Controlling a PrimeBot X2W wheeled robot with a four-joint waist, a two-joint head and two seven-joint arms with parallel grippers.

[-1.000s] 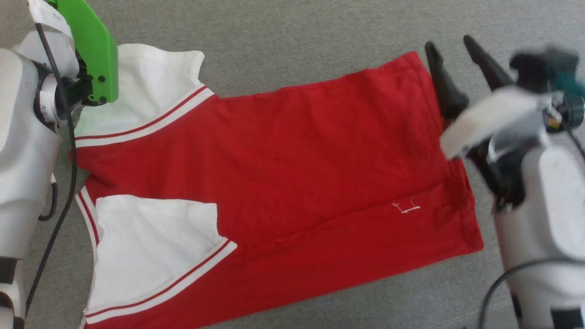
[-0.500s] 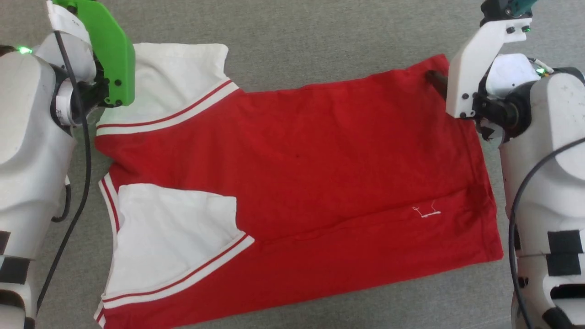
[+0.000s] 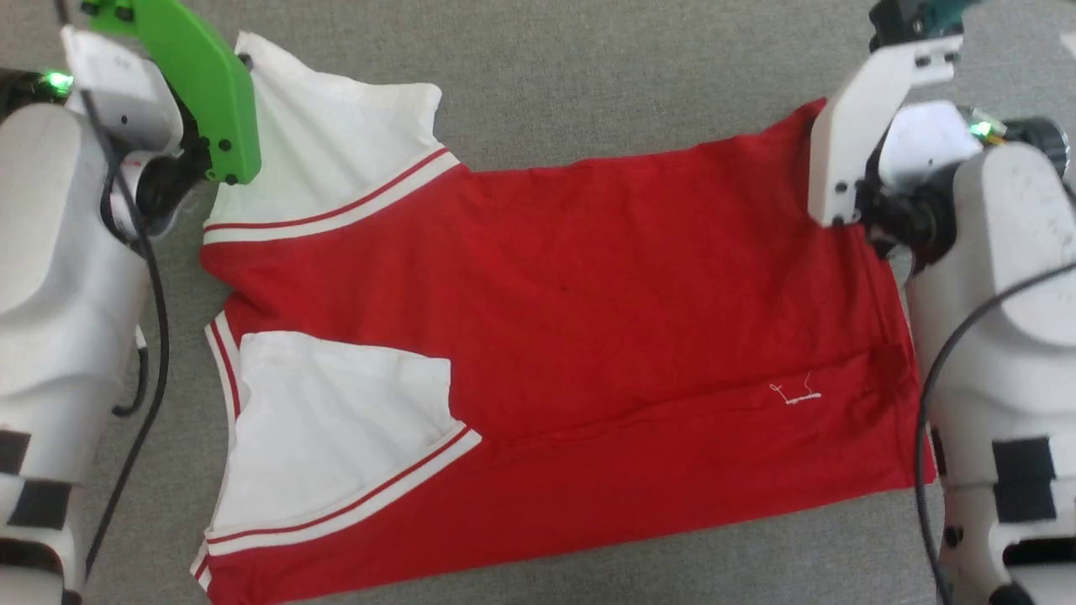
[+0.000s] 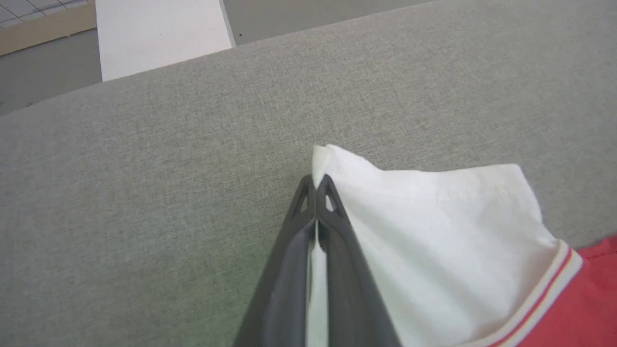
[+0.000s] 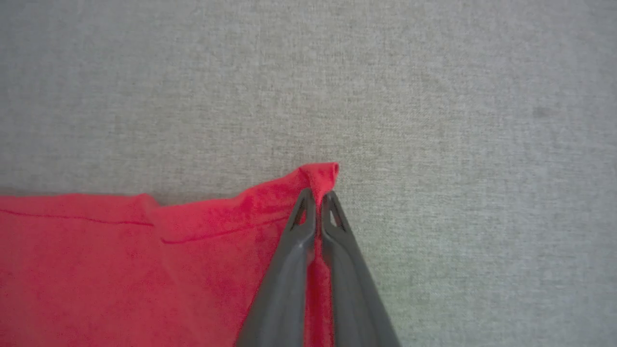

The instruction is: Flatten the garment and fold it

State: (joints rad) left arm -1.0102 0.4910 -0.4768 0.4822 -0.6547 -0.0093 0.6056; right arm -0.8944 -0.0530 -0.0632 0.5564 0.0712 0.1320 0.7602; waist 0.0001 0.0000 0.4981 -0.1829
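Grey woven cloth (image 3: 588,84) covers the work surface; I see the garment (image 3: 588,294) spread flat on it between both hands. Nearest me, back from the left gripper (image 4: 315,184), one white sleeve (image 3: 336,437) lies folded onto the red body. Back from the right gripper (image 5: 318,195), a small white thread mark (image 3: 794,395) on the red. Left fingers are pressed together on the far sleeve (image 4: 434,231), its white corner pinched between them and poking just past the tips. Right fingers likewise clamp the red hem corner (image 5: 320,173), which peaks just beyond them. Past the left tips: bare cloth, then a white panel (image 4: 159,33) and floor (image 4: 43,77).
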